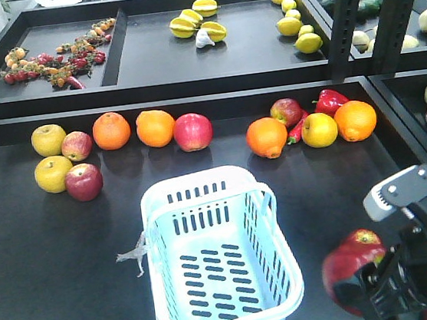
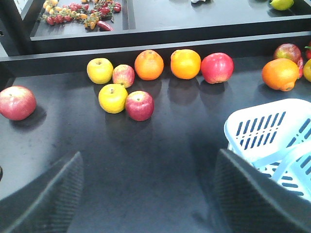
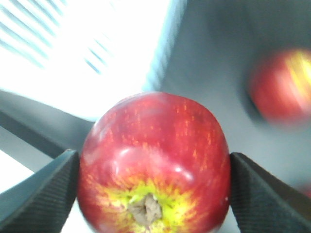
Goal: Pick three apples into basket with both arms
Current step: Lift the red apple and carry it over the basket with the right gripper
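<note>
dark tabletop (image 1: 54, 248) strip between basket (image 1: 284, 248) rim and apple (image 1: 348, 262) in right gripper (image 3: 153, 191)

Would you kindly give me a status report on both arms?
Right gripper shut on apple, beside basket. Left gripper open, empty. Basket empty; nothing in between.

A shop-style produce section. Black display trays (image 1: 156, 58) step up in tiers behind a dark counter (image 1: 39, 257), with fruit sorted in groups: yellow starfruit (image 1: 196, 21), lemons (image 1: 296, 21), small tomatoes and peppers (image 1: 56, 62). Oranges (image 1: 111, 130) line the counter's back edge. A pale plastic shopping basket (image 1: 200, 181) stands on the counter. Black shelf posts (image 1: 347, 13) rise at right.
</note>
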You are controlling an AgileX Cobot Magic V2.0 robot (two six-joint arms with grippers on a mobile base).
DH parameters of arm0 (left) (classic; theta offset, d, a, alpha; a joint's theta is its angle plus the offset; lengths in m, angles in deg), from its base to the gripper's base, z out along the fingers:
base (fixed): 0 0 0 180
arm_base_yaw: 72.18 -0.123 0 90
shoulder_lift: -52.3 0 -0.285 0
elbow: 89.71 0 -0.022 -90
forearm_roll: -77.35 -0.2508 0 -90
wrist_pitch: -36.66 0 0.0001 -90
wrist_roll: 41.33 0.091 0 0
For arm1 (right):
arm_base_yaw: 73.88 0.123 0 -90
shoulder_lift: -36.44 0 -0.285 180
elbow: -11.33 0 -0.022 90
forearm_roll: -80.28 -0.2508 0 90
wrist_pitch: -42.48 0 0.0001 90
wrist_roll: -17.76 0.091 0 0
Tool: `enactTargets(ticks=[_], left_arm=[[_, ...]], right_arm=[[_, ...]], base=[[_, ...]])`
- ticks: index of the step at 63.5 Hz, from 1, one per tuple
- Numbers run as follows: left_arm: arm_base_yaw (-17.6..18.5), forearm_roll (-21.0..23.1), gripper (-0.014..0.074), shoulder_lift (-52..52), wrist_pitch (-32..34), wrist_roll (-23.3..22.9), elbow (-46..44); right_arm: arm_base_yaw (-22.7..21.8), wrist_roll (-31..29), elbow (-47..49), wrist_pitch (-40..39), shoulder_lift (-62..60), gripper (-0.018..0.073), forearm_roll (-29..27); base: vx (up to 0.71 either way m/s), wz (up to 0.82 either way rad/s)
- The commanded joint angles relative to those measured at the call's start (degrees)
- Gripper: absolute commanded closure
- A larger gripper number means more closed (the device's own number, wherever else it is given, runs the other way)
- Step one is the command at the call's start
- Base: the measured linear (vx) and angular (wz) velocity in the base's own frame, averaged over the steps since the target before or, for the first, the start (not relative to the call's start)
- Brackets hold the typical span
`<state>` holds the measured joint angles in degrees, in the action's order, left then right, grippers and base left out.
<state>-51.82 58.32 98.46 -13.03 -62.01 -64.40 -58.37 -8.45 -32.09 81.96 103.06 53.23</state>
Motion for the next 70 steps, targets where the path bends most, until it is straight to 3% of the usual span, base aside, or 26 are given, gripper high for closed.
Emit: enactTargets(ticks=[1, 17, 26, 33, 49, 70], left_arm=[[0.09, -0.99, 0.0053, -0.04, 3.39, -0.46, -1.75], [0.09, -0.99, 0.0053, -0.04, 3.34, -0.46, -1.75], [0.09, -0.99, 0.0053, -0.04, 3.34, -0.46, -1.75], [0.09, -0.99, 0.0053, -0.04, 3.34, -0.46, -1.75], [0.09, -0.99, 0.0053, -0.04, 3.34, -0.46, -1.75], [0.09, -0.99, 0.0053, -0.04, 3.34, -0.46, -1.75]], right_arm=[[-0.02, -8.78, 1.30, -3.38, -1.90, 0.0314, -11.77], [-0.02, -38.32, 1.30, -5.24, -1.70, 0.0314, -37.82], [-0.02, -49.79, 1.30, -5.75, -0.52, 0.0313, -48.45], [-0.02, -52.92, 1.30, -4.81, 3.01, 0.0312, -51.39], [-0.02, -53.96, 1.30, -5.09, 12.38, 0.0290, -51.58], [-0.02, -62.53, 1.30, -3.82, 18.96, 0.0034, -59.50]], base=[[0.00, 0.00], [0.00, 0.00], [0.00, 0.00], [0.00, 0.00], [0.00, 0.00], [0.00, 0.00]])
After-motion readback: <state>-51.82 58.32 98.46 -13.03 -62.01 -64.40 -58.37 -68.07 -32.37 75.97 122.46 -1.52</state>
